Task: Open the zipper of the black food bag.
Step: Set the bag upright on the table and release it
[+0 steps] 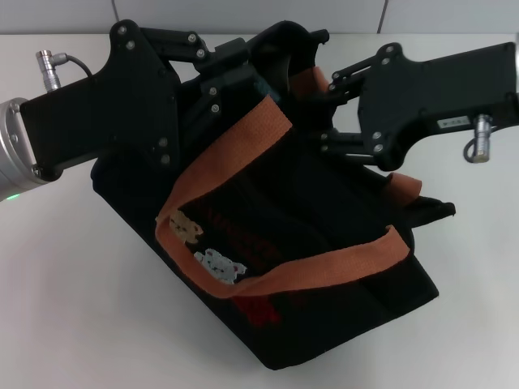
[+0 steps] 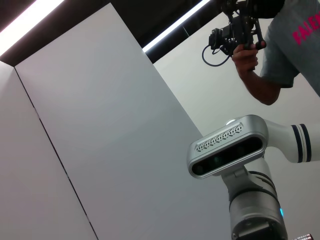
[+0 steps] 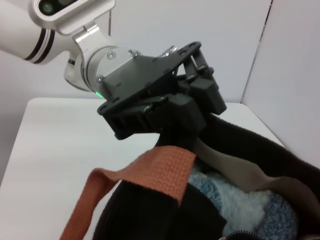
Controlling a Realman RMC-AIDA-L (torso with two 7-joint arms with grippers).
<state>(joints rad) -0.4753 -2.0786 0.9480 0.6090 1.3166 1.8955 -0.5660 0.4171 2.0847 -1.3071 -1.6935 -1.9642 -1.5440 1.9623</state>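
White table (image 1: 73, 308), white wall panels (image 2: 100, 125)

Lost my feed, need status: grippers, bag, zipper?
Left gripper and right gripper both at top of black food bag. Bag mouth gaping. Orange strap draped near grippers.

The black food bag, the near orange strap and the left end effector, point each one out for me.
black food bag (image 1: 340, 324): head view, on its front fabric panel.
near orange strap (image 1: 324, 271): head view, on the strap's lower run.
left end effector (image 3: 192, 107): right wrist view, at its black fingers gripping the bag's rim.
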